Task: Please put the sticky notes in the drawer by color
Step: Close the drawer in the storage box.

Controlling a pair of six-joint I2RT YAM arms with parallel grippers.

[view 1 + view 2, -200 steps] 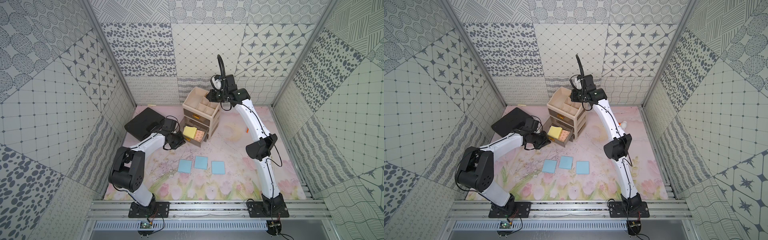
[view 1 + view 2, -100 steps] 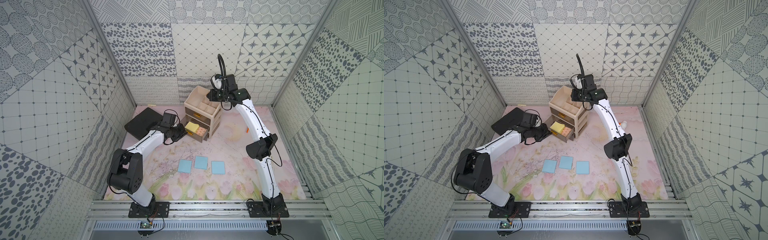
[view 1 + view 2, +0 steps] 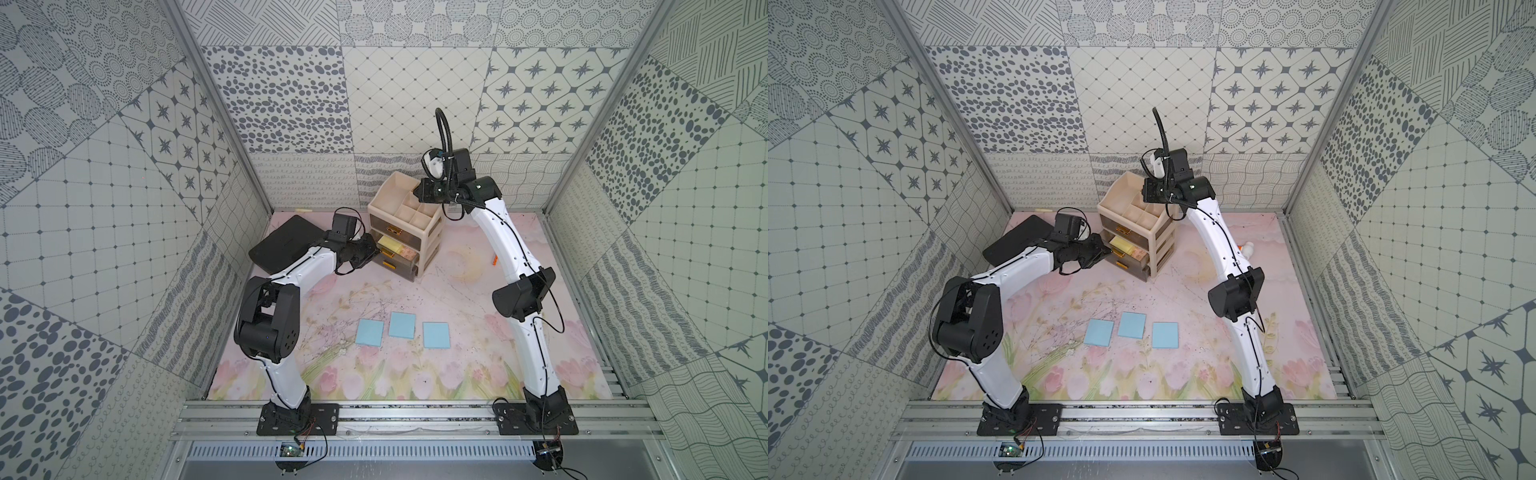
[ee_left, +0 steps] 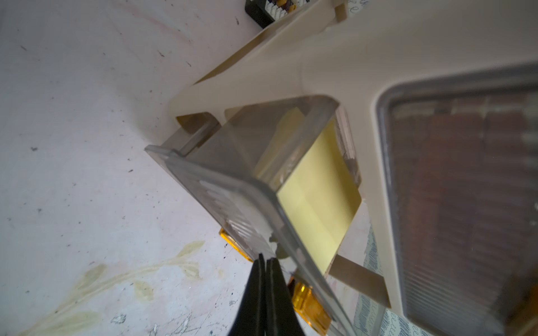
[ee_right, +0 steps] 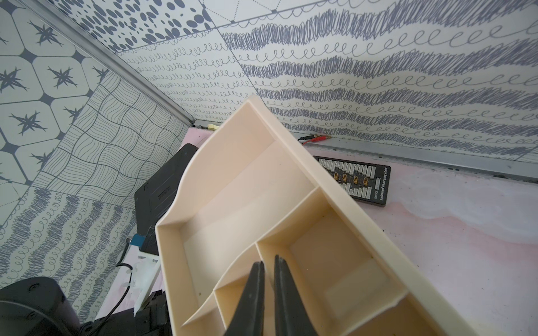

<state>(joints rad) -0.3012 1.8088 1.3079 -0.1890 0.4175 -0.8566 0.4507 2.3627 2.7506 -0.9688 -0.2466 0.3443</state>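
White left arm [image 3: 291,270] is stretching low over the flowery pink desk [image 3: 457,374], left tool [image 4: 265,259] closed tight, tips touching the half-open translucent grey drawer [image 4: 221,186] of the cream plastic cabinet [image 3: 428,245]. Right tool [image 5: 269,267], nearly together, is gripping a divider wall in the top tray [image 5: 343,200]. Yellow sticky notes [image 4: 317,197] are lying inside that drawer; three light blue square sticky notes [image 3: 402,325] are sitting on the desk.

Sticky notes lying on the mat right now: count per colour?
light blue sticky notes: 3
yellow notes: 0 on the mat; they sit in a part-open drawer, count hidden
pink notes: 0 on the mat; some show in the cabinet, count hidden
Total on the mat: 3
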